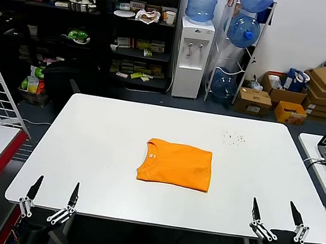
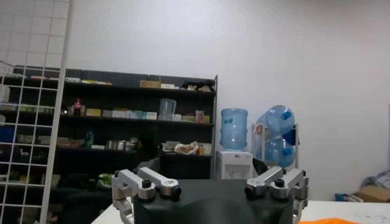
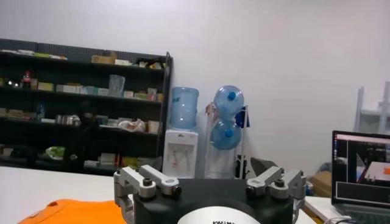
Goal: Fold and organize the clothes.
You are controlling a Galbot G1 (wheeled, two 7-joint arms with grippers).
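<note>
Lying near the middle of the white surface (image 1: 102,149), your orange T-shirt (image 1: 176,164) is folded into a neat rectangle, collar toward the left, its fabric smooth with a small pale tag at the neck. You have the left gripper (image 1: 51,194) at the near left edge and the right gripper (image 1: 277,216) at the near right edge, both with fingers apart, holding nothing.

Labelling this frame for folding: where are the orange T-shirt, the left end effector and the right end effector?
orange T-shirt (image 1: 176,165), head view, middle of the folded fabric.
left end effector (image 1: 55,189), head view, midway between its fingertips.
right end effector (image 1: 274,208), head view, midway between its fingertips.
</note>
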